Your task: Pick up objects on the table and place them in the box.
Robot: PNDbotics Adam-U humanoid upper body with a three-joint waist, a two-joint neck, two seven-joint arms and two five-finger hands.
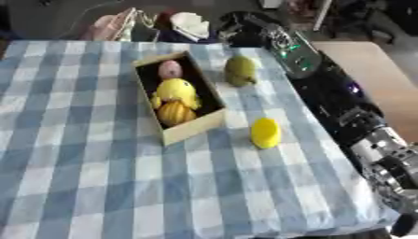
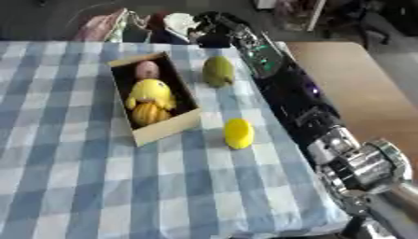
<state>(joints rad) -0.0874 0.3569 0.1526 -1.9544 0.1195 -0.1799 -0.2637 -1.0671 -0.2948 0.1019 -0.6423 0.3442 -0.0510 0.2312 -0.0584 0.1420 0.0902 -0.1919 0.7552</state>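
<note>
An open cardboard box (image 1: 194, 129) lies on the blue checked cloth, left of centre. Inside it are a yellow duck-like toy (image 1: 178, 90), a pink object (image 1: 170, 69) behind it and an orange ribbed object (image 1: 175, 113) in front. A green pear-shaped object (image 1: 240, 71) stands just right of the box's far end. A yellow rounded object (image 1: 265, 132) sits right of the box's near corner. My right arm (image 1: 326, 88) stretches along the table's right side, well clear of both. Its hand (image 2: 211, 23) is raised above the table's far part, too dark to read. My left hand does not show.
Pink and white clutter (image 1: 110, 25) and a white item (image 1: 189, 24) lie past the far edge. A bare wooden surface (image 2: 359, 84) adjoins on the right. The cloth (image 1: 81, 177) spreads wide at the left and front.
</note>
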